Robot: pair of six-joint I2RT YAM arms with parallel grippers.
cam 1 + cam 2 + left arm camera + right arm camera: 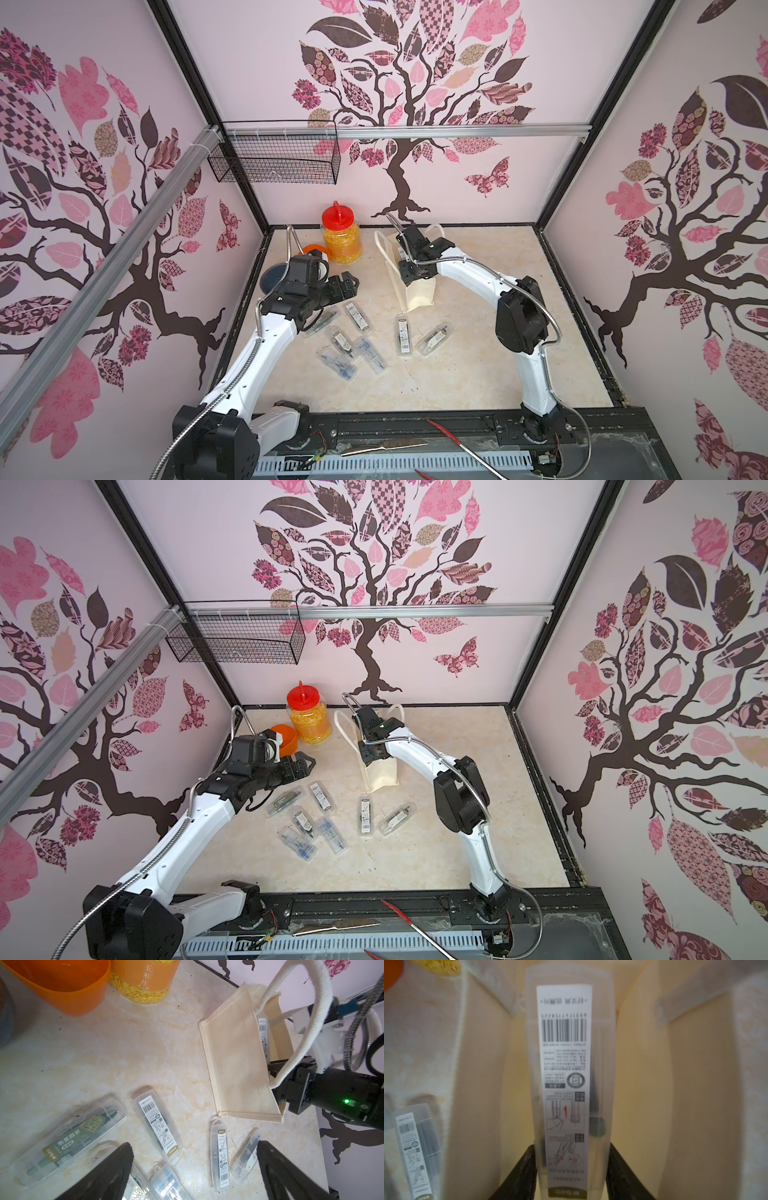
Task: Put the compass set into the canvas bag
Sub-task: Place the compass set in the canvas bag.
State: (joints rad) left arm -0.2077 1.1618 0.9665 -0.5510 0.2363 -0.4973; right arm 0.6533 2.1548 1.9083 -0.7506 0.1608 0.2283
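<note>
**COMPASS SET [566, 1064], ONE CASE: IN THE BAG, BEING LET GO**

Location: inside the canvas bag [643, 1084], between its two cream cloth walls, past the rim. Gripped at the near end by the right gripper [568, 1154], with both black fingers [523, 1167] loosening on the long edges of the case. Whether set down on the bag's floor: could not be told.

Bearing: lay straight ahead of the fingers, long axis in line with them and running away into the bag, barcode end farthest off. Judged therefore to need only a further loosening of the fingers and a retreat back along that same line. Any sideways pull judged likely to drag the cloth or tip the bag.

Nearer arm: the right, letting go. Left gripper [194, 1144]: spread wide, empty, well apart from the bag, above the spare cases [158, 1126] scattered on the table [478, 291].

Hazard noted: rope handle [320, 1001], looped just in front of the right gripper in the left wrist view. Could snag on withdrawal.

Description: slim oblong case of frosted clear plastic, rounded at the corners. White label down nearly the full length, with barcode, small print, line drawings and a red mark. Dark instrument dimly seen behind the label. Rigid and smooth, so judged apt to slide free of the fingers cleanly once released.
</note>
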